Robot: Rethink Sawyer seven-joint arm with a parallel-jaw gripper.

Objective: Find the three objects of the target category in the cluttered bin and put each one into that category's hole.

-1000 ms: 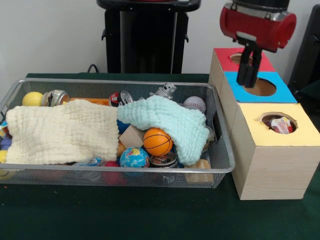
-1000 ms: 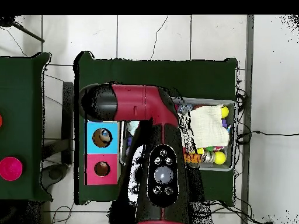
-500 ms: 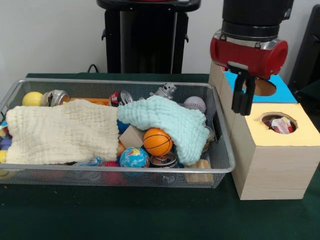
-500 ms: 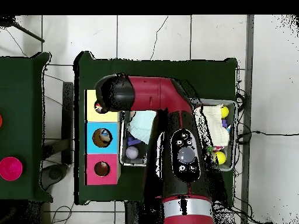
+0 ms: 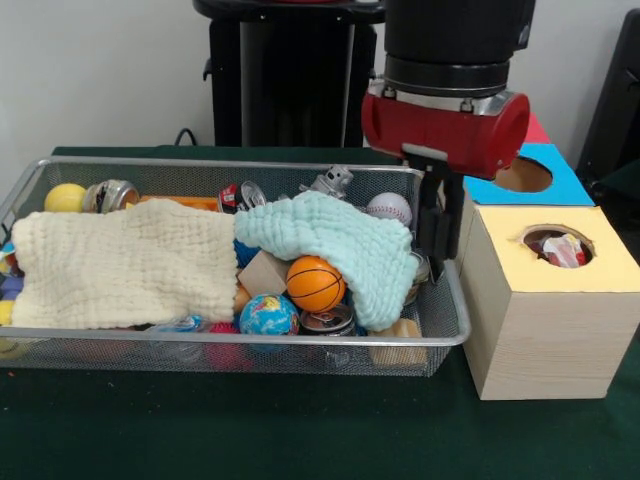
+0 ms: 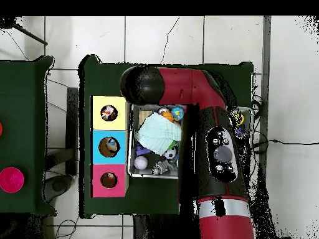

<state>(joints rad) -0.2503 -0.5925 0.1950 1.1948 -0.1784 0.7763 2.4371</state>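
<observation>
A wire mesh bin (image 5: 448, 330) holds a cream cloth (image 5: 120, 265) and a mint cloth (image 5: 340, 240) lying over mixed clutter. Showing around the cloths are an orange basketball (image 5: 315, 283), a globe ball (image 5: 268, 315), a baseball (image 5: 389, 208), a yellow ball (image 5: 65, 197), cans (image 5: 112, 195) and wooden blocks (image 5: 262, 272). My gripper (image 5: 437, 272) hangs closed and holds nothing, just inside the bin's right end beside the baseball and the mint cloth. In the overhead view the arm (image 6: 218, 155) covers the gripper and half the bin (image 6: 152, 175).
A row of wooden boxes stands right of the bin: yellow top (image 5: 610, 265) with something in its hole, blue top (image 5: 565, 185), red top (image 5: 535, 128). In the overhead view these boxes (image 6: 93, 146) lie left of the bin. A small metal figure (image 5: 330, 181) lies at the bin's back.
The gripper has left the yellow box, moving left and down to the bin's right end. In the overhead view the arm now uncovers the bin's left half.
</observation>
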